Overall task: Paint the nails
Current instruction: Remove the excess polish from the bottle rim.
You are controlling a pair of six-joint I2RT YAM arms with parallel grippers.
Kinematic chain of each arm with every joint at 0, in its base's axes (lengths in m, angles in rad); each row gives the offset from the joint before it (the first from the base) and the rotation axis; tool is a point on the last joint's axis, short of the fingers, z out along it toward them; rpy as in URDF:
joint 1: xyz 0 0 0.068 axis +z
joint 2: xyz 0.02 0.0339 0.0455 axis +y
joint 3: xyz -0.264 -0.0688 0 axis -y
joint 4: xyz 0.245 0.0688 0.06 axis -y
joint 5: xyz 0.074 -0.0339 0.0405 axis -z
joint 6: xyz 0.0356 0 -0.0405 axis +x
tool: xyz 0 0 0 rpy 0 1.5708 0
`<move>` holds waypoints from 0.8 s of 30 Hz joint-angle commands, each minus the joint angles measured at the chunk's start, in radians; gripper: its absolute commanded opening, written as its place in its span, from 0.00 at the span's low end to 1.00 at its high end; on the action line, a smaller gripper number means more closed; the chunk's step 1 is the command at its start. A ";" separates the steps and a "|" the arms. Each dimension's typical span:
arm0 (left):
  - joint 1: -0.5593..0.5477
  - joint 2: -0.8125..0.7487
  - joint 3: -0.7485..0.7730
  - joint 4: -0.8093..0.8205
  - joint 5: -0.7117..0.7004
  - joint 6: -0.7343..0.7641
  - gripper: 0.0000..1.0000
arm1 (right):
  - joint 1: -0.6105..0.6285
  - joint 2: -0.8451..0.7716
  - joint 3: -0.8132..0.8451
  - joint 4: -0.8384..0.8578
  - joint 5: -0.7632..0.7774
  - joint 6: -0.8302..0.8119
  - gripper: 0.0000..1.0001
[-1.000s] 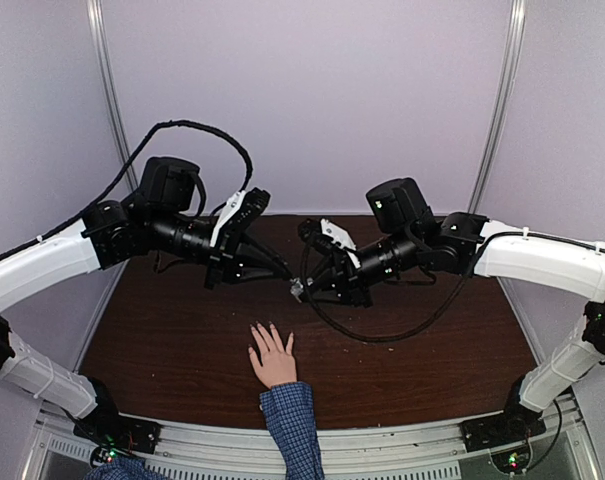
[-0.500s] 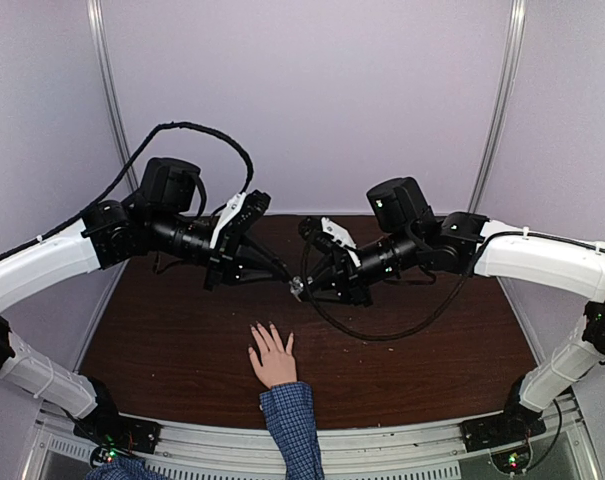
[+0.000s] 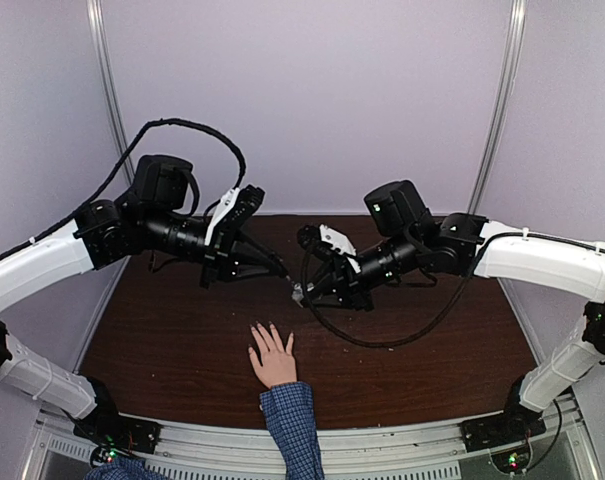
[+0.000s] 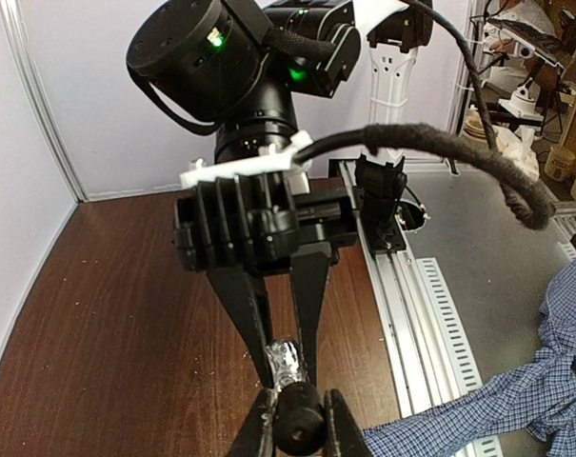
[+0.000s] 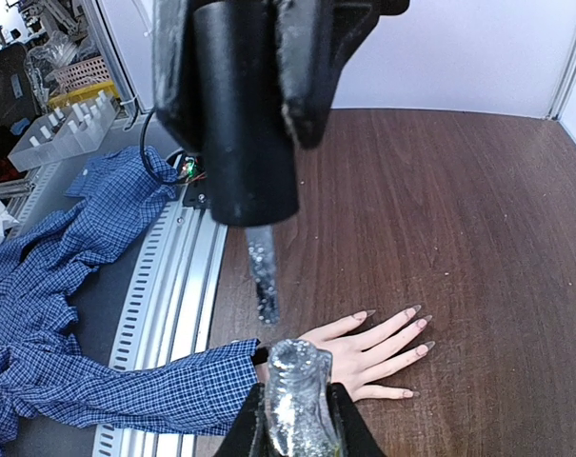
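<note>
A light-skinned hand [image 3: 274, 360] with a blue checked cuff lies flat on the brown table, fingers spread. Its long nails [image 5: 413, 310] point away from the table's near edge. Above and beyond the hand, my right gripper [image 3: 300, 292] is shut on a small glittery polish bottle [image 5: 297, 400], whose open neck faces the left gripper. My left gripper [image 3: 280, 270] is shut on the bottle's black cap [image 4: 300, 424]. The cap's brush [image 5: 264, 276], coated in glitter, hangs free just outside the bottle's neck. In the left wrist view the bottle [image 4: 286, 362] sits right behind the cap.
A metal rail [image 5: 168, 286] runs along the table's near edge, with the sleeve [image 5: 126, 390] crossing it. A black cable [image 3: 382, 335] loops down from the right arm over the table. White walls close in the back and sides.
My left arm has drawn back a little to the left, taking the cap and brush away from the bottle. The right gripper and the hand have stayed put.
</note>
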 commanded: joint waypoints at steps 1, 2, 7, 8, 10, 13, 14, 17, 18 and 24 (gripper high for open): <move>0.011 -0.007 0.021 0.039 0.002 -0.006 0.00 | 0.012 -0.002 0.024 -0.018 0.020 -0.026 0.00; 0.010 -0.006 0.021 0.039 0.002 -0.008 0.00 | 0.012 -0.004 0.024 -0.018 0.021 -0.026 0.00; 0.011 0.004 0.021 0.040 0.007 -0.013 0.00 | 0.014 -0.007 0.027 -0.018 0.017 -0.022 0.00; 0.011 0.006 0.021 0.040 0.008 -0.012 0.00 | 0.013 -0.009 0.027 -0.017 0.014 -0.022 0.00; 0.010 0.010 0.021 0.042 0.008 -0.011 0.00 | 0.015 -0.010 0.027 -0.015 0.010 -0.020 0.00; 0.010 0.013 0.023 0.043 0.016 -0.013 0.00 | 0.015 -0.011 0.029 -0.011 0.007 -0.017 0.00; 0.010 0.014 0.023 0.044 0.018 -0.015 0.00 | 0.015 -0.012 0.029 -0.010 0.006 -0.016 0.00; 0.010 0.018 0.021 0.046 0.020 -0.015 0.00 | 0.015 -0.013 0.028 -0.002 0.001 -0.011 0.00; 0.010 0.018 0.020 0.046 0.020 -0.016 0.00 | 0.015 -0.012 0.027 0.000 -0.001 -0.009 0.00; 0.010 0.023 0.018 0.047 0.021 -0.017 0.00 | 0.015 -0.014 0.027 0.005 -0.007 -0.007 0.00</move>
